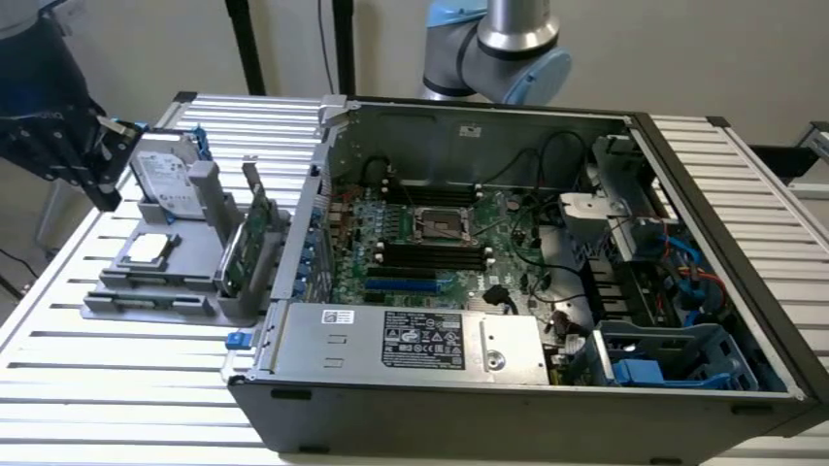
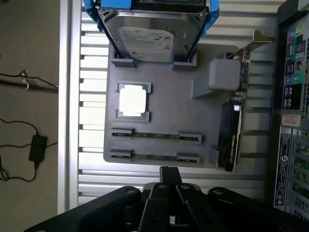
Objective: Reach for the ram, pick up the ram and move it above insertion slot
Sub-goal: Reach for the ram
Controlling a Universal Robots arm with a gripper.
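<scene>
Looking down, saw the ram (image 2: 154, 157) seated on edge in a slot of the grey holder (image 2: 169, 104), a second stick (image 2: 155, 136) beside it. Noted a processor (image 2: 133, 100) and hard drive (image 2: 147, 36) farther along, a taller green card (image 2: 231, 140) upright at the holder's side. Found the gripper (image 2: 169, 173) apart from the ram, fingers closed together, holding nothing

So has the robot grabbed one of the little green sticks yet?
Nothing looks done yet. The black robot pincer holds nothing, hovering near the grey plastic holder, where both thin green ram sticks lie. Picking one up and carrying it above the long black slots in the open computer case is all left.
</scene>
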